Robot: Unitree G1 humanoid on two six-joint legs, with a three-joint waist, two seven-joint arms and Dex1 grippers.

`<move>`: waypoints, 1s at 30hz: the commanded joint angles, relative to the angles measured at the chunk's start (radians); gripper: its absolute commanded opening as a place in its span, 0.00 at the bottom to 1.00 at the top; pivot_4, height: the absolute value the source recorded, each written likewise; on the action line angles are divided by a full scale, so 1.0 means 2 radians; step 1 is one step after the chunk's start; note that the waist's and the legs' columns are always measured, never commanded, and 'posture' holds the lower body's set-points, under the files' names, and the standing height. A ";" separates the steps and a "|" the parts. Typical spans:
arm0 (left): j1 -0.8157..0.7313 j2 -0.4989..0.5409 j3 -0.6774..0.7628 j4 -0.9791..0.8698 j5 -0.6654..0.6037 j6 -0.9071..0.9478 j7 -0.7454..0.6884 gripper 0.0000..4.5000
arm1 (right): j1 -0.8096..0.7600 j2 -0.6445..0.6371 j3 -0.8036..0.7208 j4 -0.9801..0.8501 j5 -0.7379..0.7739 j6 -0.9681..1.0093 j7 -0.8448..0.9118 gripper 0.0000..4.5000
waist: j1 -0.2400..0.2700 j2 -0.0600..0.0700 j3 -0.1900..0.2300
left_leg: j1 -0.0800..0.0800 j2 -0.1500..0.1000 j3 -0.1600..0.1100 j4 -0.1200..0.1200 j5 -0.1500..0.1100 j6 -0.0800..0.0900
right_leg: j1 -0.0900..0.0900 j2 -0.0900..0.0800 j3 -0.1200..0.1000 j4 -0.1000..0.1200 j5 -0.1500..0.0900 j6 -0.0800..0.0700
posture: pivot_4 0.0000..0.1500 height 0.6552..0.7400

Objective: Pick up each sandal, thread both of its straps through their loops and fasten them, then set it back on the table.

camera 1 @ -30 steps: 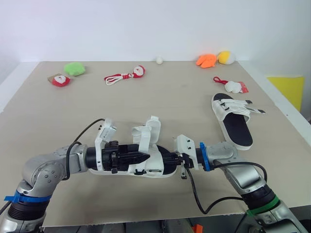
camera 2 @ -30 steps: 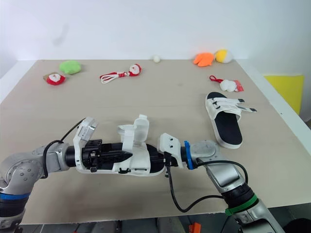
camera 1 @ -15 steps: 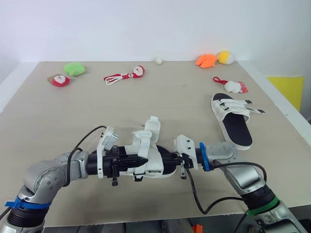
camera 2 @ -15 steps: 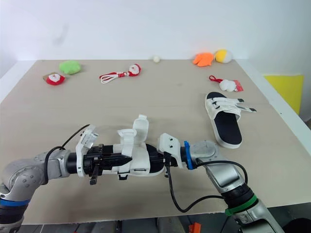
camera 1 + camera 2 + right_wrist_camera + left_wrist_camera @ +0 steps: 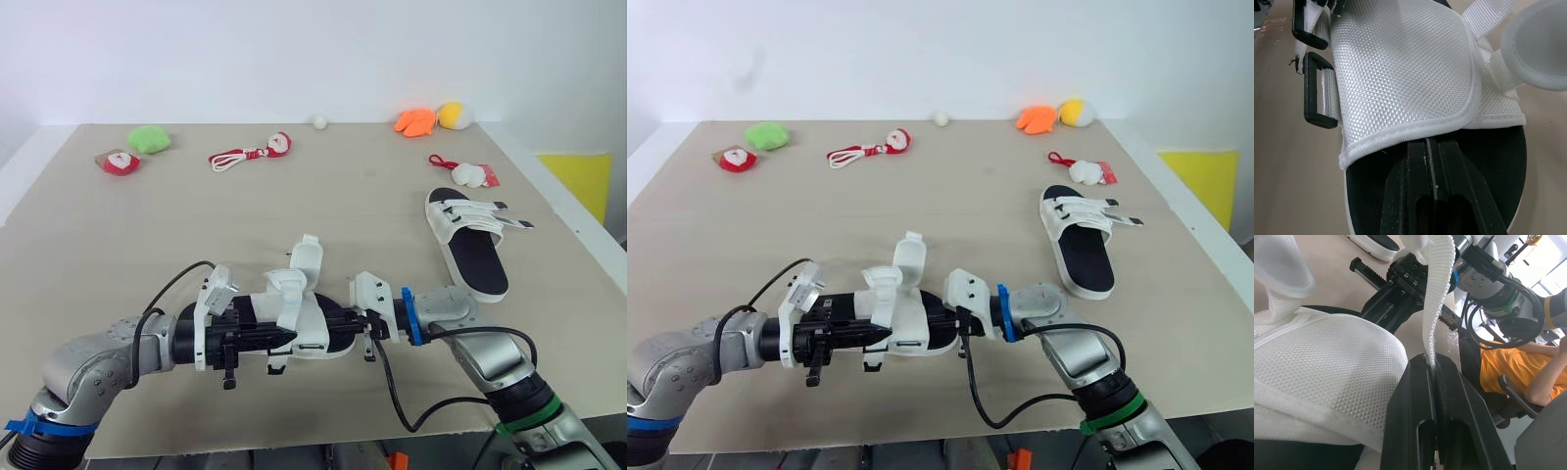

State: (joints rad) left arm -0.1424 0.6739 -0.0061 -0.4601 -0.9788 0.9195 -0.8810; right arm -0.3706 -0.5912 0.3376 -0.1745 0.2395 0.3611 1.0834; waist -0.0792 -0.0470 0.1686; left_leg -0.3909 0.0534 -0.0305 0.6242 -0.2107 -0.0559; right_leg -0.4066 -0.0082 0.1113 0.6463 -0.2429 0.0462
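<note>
Resting low between the two grippers, the near sandal (image 5: 312, 328) sits at the front middle of the table (image 5: 372, 196), its black footbed up and two white flaps standing open above it. The left gripper (image 5: 1431, 363) has its fingers pressed together on a white woven strap (image 5: 1437, 293) that rises straight out of the tips. At the sandal's other end, the right gripper (image 5: 1426, 142) has its fingers closed flat against each other, tips tucked under the hem of the white upper (image 5: 1400, 73); whether they pinch anything I cannot tell. Two black loops (image 5: 1317, 105) hang at the upper's edge. Beyond the near sandal and to its right lies the second sandal (image 5: 470, 245), straps across it. Far behind the near sandal lie a green plush (image 5: 150, 138), a red corded toy (image 5: 257, 152) and an orange plush (image 5: 416, 120).
</note>
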 commanded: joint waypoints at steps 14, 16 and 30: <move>-0.055 -0.010 0.021 0.022 -0.017 0.004 0.006 0.99 | 0.009 0.001 0.011 0.026 -0.020 0.014 -0.011 0.00 | 0.000 0.000 0.000 | 0.000 0.000 0.000 0.000 0.000 0.000 | 0.000 0.000 0.000 0.000 0.000 0.000 | 1.00 1.00; -0.056 -0.009 0.017 0.023 -0.014 0.005 0.001 0.99 | 0.010 0.001 0.011 0.025 -0.020 0.015 -0.011 0.00 | 0.000 0.000 0.000 | 0.000 0.000 0.000 0.000 0.000 0.000 | 0.000 0.000 0.000 0.000 0.000 0.000 | 1.00 1.00; -0.017 0.031 -0.001 -0.002 0.020 -0.011 -0.041 0.05 | 0.008 0.002 0.011 0.030 -0.020 0.012 -0.011 0.00 | -0.001 0.000 0.000 | 0.000 0.000 0.000 0.000 0.000 0.000 | 0.000 0.000 0.000 0.000 0.000 -0.001 | 1.00 1.00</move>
State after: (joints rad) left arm -0.1779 0.7259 -0.0225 -0.4424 -0.9432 0.9140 -0.9519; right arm -0.3695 -0.5851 0.3376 -0.1695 0.2395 0.3605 1.0773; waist -0.0802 -0.0470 0.1687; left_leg -0.3910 0.0538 -0.0305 0.6248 -0.2106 -0.0558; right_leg -0.4069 -0.0072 0.1120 0.6463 -0.2424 0.0448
